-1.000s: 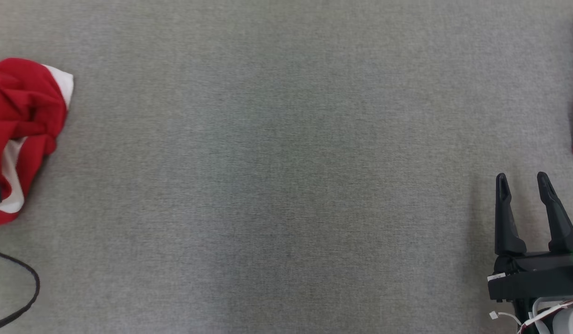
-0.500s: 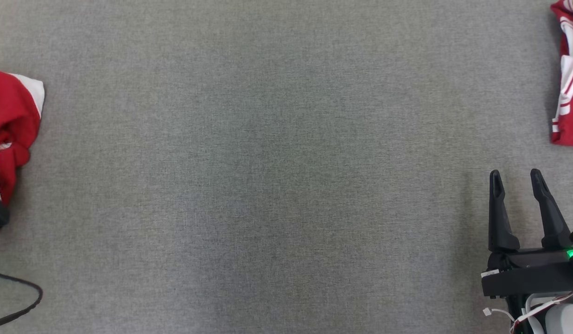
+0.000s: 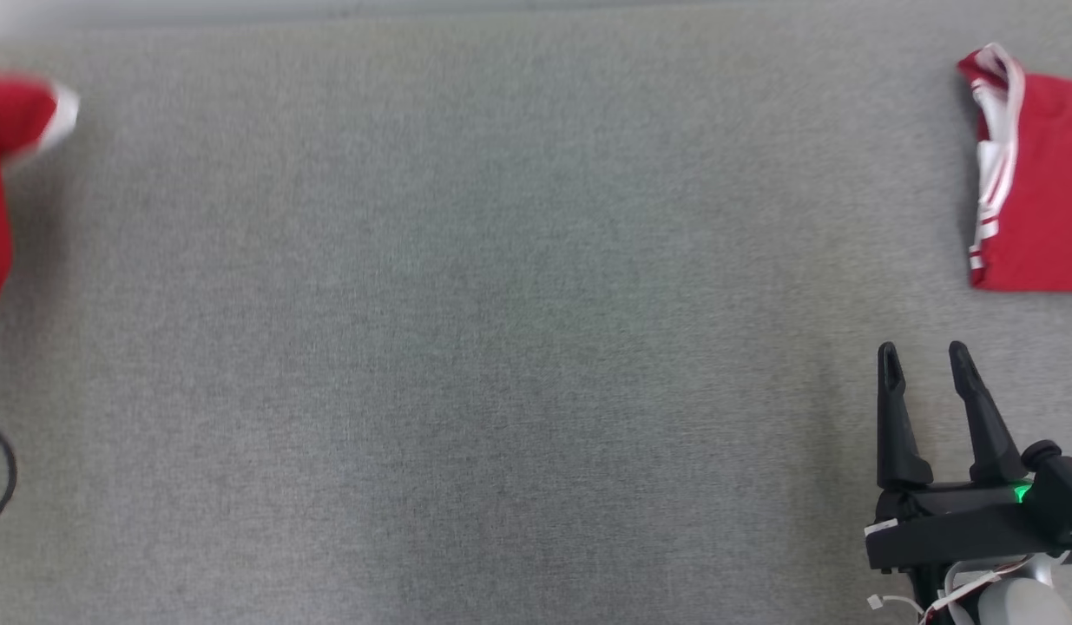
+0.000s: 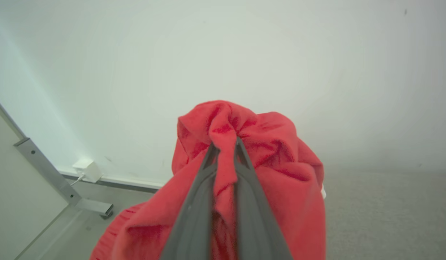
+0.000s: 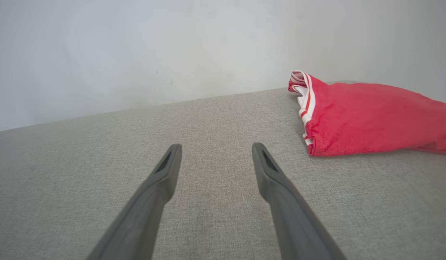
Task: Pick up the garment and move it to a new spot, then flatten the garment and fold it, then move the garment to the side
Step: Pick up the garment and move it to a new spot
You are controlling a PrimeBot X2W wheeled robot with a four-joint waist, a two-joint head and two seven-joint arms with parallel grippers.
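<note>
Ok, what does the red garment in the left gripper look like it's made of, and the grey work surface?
The red garment looks like a soft, matte, slightly fuzzy knit, perhaps fleece or cotton jersey. It bunches into rounded folds where the left gripper pinches it. The grey surface looks like a matte woven fabric covering, with a fine flecked weave and no shine.

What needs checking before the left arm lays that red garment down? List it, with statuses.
1. Left gripper grip: ok, shut on a bunched fold of the held garment.
2. Garment hanging free of the gray surface: cannot tell, blurred at the head view's left edge.
3. Laying room mid-surface: ok, bare.
4. Right gripper free to help: ok, open, holding nothing.
5. Folded garment out of the way: ok, far right.
</note>
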